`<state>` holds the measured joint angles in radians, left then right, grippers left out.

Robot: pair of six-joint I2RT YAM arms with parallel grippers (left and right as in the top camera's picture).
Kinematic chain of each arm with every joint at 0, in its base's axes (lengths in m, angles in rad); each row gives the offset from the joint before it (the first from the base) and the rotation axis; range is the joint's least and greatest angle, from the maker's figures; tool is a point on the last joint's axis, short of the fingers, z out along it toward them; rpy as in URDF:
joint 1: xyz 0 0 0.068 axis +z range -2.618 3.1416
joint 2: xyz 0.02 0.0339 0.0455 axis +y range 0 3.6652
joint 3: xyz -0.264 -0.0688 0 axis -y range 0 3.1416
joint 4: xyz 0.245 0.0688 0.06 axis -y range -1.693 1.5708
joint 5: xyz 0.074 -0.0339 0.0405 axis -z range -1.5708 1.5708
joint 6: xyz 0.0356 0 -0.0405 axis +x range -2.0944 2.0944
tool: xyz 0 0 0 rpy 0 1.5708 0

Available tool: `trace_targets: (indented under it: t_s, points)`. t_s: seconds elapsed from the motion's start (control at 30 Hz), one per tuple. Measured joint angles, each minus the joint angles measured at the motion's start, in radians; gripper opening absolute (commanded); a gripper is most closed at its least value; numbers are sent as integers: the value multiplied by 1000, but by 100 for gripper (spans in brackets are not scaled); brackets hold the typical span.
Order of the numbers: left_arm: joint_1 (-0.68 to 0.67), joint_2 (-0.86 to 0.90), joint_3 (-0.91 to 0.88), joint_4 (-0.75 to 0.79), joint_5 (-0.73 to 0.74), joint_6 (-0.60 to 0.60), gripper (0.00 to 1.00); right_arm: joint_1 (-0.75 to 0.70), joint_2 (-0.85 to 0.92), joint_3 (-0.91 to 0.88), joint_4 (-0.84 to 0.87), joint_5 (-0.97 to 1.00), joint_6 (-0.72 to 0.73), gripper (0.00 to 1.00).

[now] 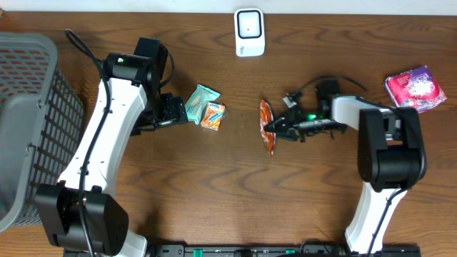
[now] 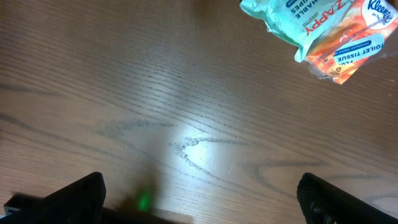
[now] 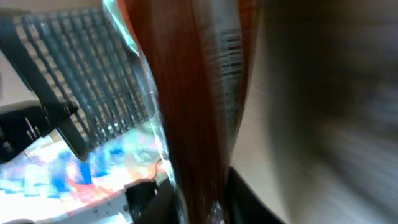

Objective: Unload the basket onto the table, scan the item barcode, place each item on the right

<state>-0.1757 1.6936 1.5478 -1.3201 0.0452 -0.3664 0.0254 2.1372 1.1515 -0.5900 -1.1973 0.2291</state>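
The orange-red packet is near the middle of the table, a little right of centre, and from above I see it thin and long, as if on its edge. The right gripper is just at its right side, touching it. In the right wrist view the packet runs down the middle of the picture, very close and blurred, with dark barcode lines on its side and dark fingers low beside it. Whether this gripper really presses the packet or is loose on it, I cannot tell.

The white scanner stands at the far edge of the table, well apart from the packet.

To the left lie a teal tissue pack and an orange tissue pack, touching each other. The left gripper is just beside them, jaws wide apart and holding nothing.

A grey basket is at the far left, and a pink packet lies at the far right.
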Motion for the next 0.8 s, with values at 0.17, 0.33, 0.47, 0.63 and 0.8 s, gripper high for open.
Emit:
trace_targets:
  t_s: [0.17,0.33,0.47,0.63,0.8]
  points:
    - [0,0,0,0,0,0,98,-140,-4,67,-213,122,21,43]
    - [0,0,0,0,0,0,98,-166,-77,271,-532,399,-19,54]
    - [0,0,0,0,0,0,98,-85,-209,399,-609,614,-31,70]
    - [0,0,0,0,0,0,98,125,-343,451,-558,835,36,68]
    - [0,0,0,0,0,0,98,349,-322,451,-499,1062,164,64]
